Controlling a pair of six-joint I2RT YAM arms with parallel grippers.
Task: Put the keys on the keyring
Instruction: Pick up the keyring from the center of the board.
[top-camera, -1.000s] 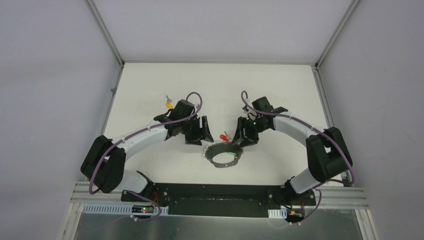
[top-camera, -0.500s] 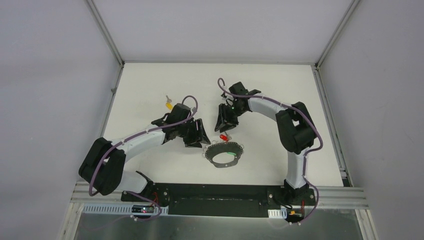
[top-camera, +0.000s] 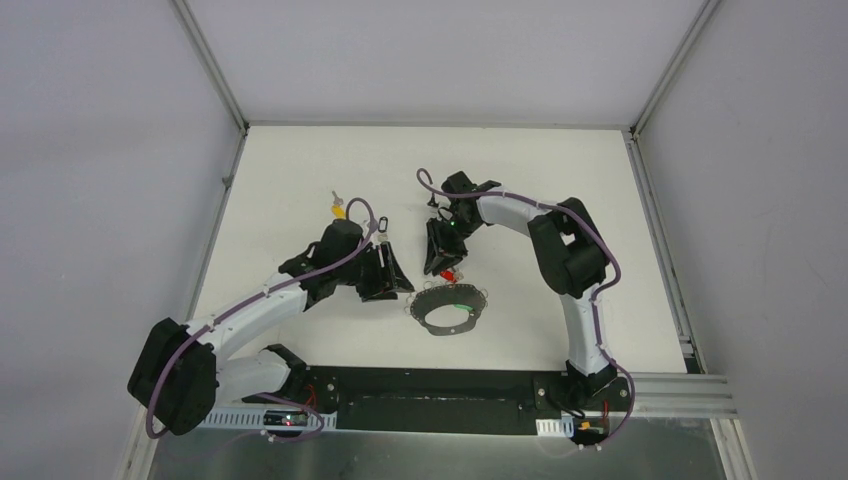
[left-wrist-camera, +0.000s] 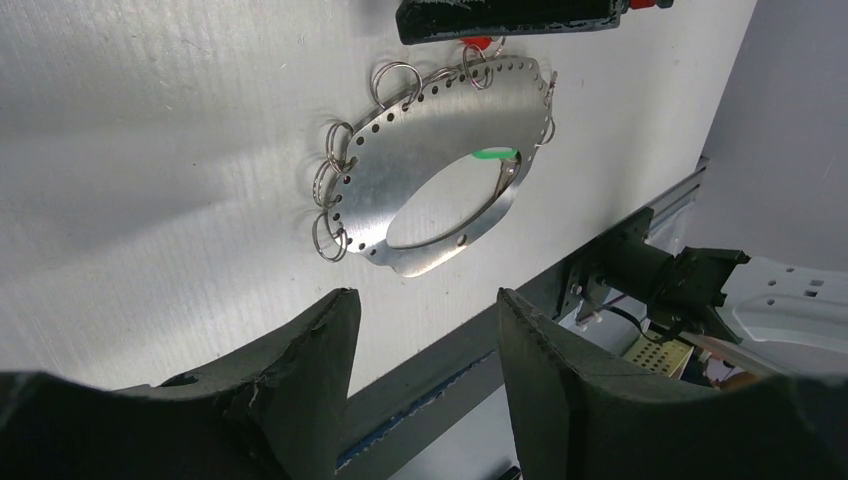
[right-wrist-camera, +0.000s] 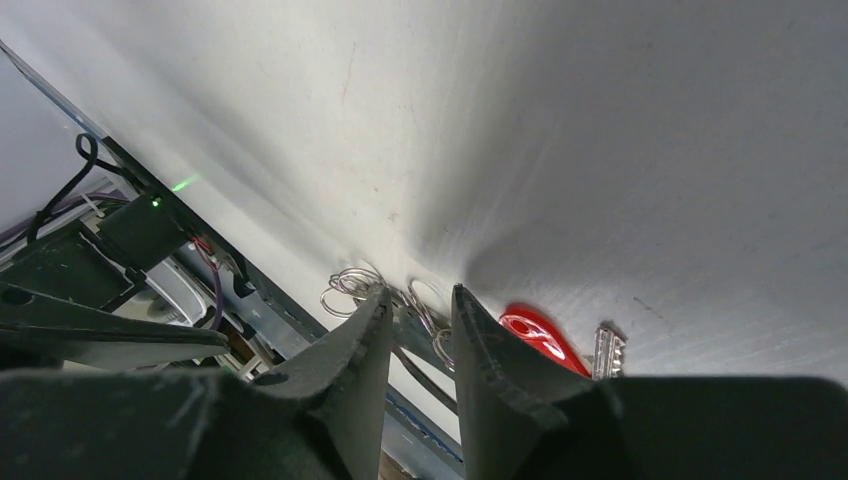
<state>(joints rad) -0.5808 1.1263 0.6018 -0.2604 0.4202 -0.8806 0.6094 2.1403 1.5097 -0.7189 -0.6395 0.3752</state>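
The keyring (top-camera: 447, 307) is a flat silvery oval plate with small wire rings along its edge, lying near the table's front; the left wrist view shows it close up (left-wrist-camera: 440, 170). A green patch (left-wrist-camera: 493, 154) shows at its inner edge. A red-tagged key (top-camera: 449, 273) lies just behind it, with its silver blade (right-wrist-camera: 607, 352) beside the tag (right-wrist-camera: 540, 335). A yellow-tagged key (top-camera: 339, 208) lies far left. My right gripper (top-camera: 440, 262) (right-wrist-camera: 420, 295) hangs over the red key, jaws narrowly open, holding nothing. My left gripper (top-camera: 397, 280) (left-wrist-camera: 425, 300) is open, left of the keyring.
White table walled by a metal frame. The black base rail (top-camera: 430, 385) runs along the front edge, in front of the keyring as the left wrist view shows it. The two grippers are only a short gap apart.
My right arm has swung left, carrying its gripper from the right of the keyring to above the red key, jaws narrowing. My left arm drew back a little, jaws slightly narrower.
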